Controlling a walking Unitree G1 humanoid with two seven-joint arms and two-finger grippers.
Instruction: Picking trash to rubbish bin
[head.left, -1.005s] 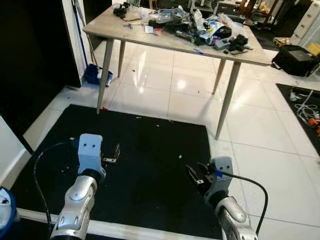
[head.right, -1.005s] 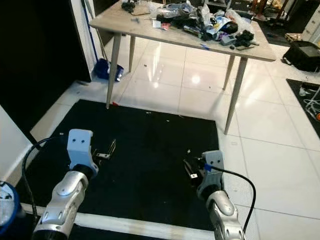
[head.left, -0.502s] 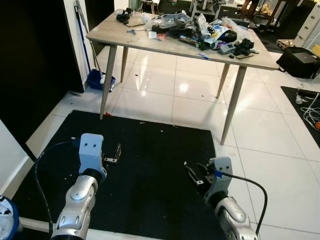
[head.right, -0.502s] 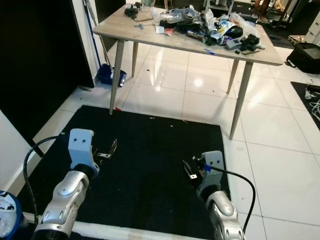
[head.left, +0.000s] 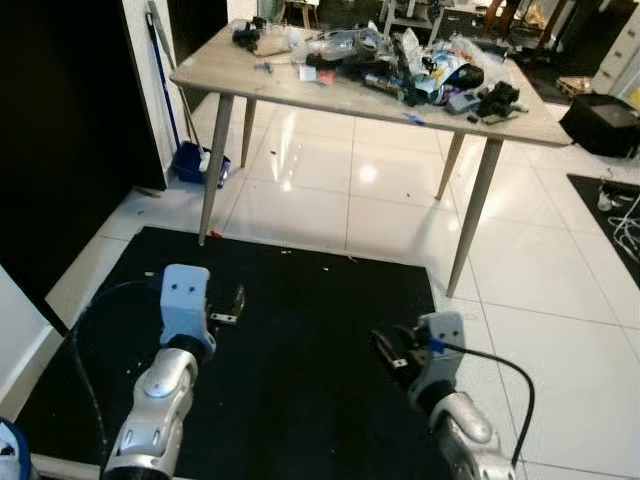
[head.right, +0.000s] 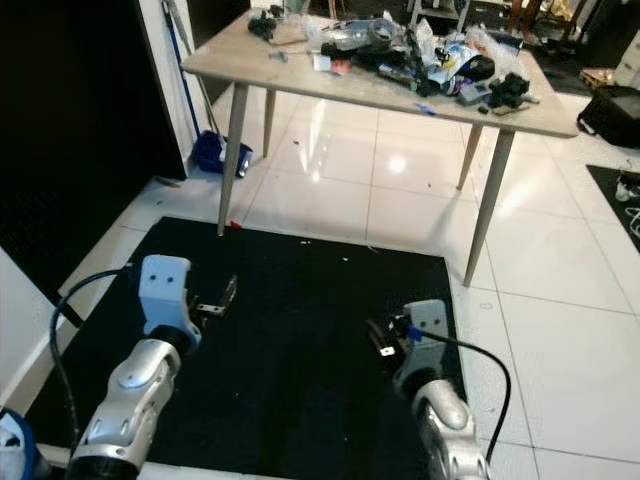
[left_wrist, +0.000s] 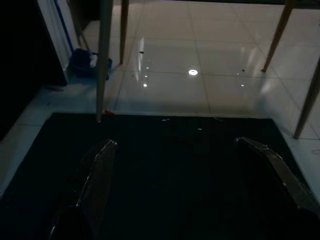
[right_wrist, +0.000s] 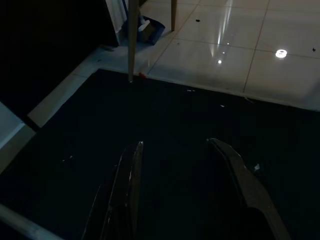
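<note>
the view has tipped and crept forward over the last second, so the table (head.left: 300, 88) with its heap of trash (head.left: 400, 62) sits a little lower and the blue rim at the lower left has nearly slid out of frame; the camera moved, not the things. both arms hold the same pose over the black mat (head.left: 290, 360), left jaws (left_wrist: 185, 165) wide apart and empty, right jaws (right_wrist: 175, 165) apart and empty too. i judge the robot is closing on the table, the trash well out of reach.

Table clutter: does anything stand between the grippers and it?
Nothing solid. Both grippers, left and right, are open and empty over the black mat; bare white tiles lie beyond the mat, under the table.
</note>
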